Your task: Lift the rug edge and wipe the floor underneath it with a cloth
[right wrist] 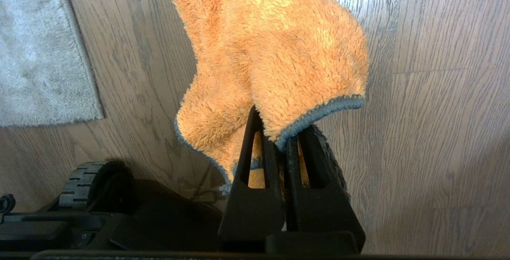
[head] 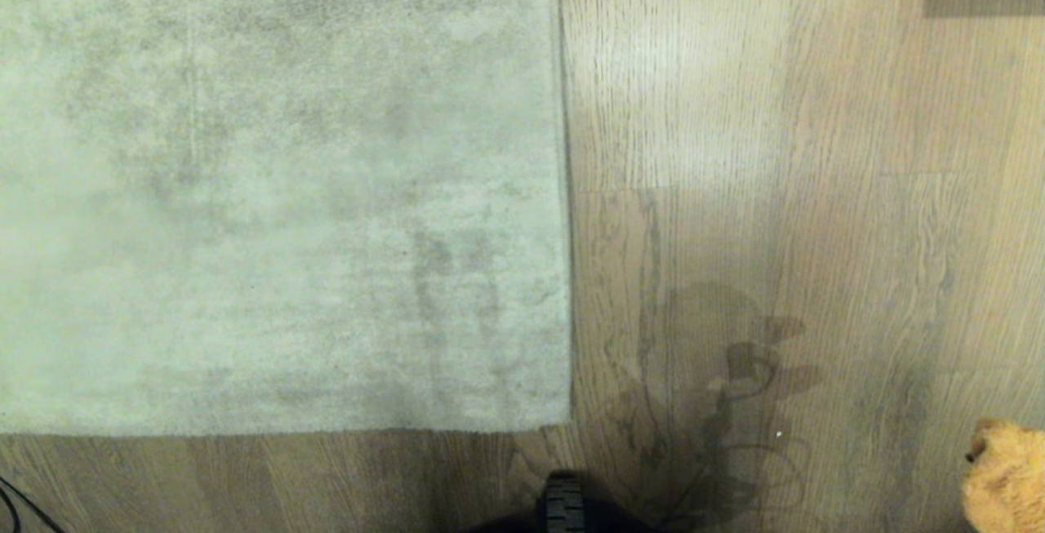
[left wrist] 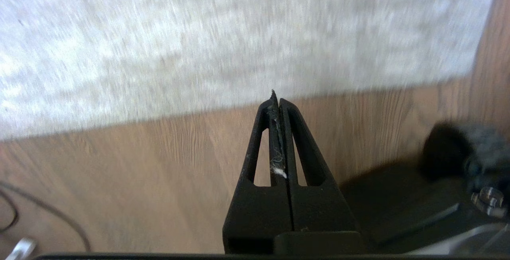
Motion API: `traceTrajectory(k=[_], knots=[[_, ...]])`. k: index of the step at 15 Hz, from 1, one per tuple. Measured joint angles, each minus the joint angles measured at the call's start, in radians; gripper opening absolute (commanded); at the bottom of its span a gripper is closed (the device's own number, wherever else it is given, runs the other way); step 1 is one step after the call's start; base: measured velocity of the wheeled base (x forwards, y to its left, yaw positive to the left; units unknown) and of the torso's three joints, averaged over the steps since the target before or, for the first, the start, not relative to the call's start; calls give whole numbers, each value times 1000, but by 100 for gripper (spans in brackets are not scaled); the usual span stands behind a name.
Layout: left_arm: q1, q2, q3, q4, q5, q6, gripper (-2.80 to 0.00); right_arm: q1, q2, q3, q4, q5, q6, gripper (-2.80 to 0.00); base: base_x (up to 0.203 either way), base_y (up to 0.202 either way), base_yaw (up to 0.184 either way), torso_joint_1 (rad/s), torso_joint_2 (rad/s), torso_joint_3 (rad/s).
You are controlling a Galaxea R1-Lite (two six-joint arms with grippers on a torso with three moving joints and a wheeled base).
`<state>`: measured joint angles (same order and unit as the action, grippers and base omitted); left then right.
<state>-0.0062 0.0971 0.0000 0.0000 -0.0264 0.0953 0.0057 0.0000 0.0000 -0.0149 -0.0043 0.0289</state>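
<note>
While the rug edge (head: 563, 190) lies flat, right gripper (right wrist: 283, 142) jaws pinching the cloth (right wrist: 271, 53), left gripper (left wrist: 277, 102) jaws pressed together.

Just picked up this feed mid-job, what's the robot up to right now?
The right gripper is shut on the orange cloth, holding it above the floor off to the robot's right. The left gripper is shut and empty, held over bare floor near the rug edge. The rug lies flat, its edge not lifted.
</note>
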Motion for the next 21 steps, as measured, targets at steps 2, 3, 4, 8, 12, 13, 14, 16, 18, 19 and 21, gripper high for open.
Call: traceTrajectory(k=[2,3,4,8,12,13,14,16,18,19,21], knots=[[1,-52,0,2,0,-4,-280,0,0,0,0,0,0,-280,0,0,0,0,0,0],[1,-68,0,1,0,-3,-280,0,0,0,0,0,0,-280,0,0,0,0,0,0],[1,-78,0,-7,0,-8,-280,0,0,0,0,0,0,-280,0,0,0,0,0,0],[1,-95,0,-5,2,-32,-280,0,0,0,0,0,0,-280,0,0,0,0,0,0],[1,-96,-7,37,3,-49,-280,0,0,0,0,0,0,-280,0,0,0,0,0,0],[1,-96,-9,39,3,-51,-280,0,0,0,0,0,0,-280,0,0,0,0,0,0],[1,-96,-9,36,5,-51,-280,0,0,0,0,0,0,-280,0,0,0,0,0,0],[1,-96,-4,1,7,-53,-280,0,0,0,0,0,0,-280,0,0,0,0,0,0],[1,-96,-1,2,9,-76,-280,0,0,0,0,0,0,-280,0,0,0,0,0,0],[1,-95,-1,4,11,-91,-280,0,0,0,0,0,0,-280,0,0,0,0,0,0],[3,-95,-1,-2,13,-94,-280,0,0,0,0,-1,0,-280,0,0,0,0,0,0]])
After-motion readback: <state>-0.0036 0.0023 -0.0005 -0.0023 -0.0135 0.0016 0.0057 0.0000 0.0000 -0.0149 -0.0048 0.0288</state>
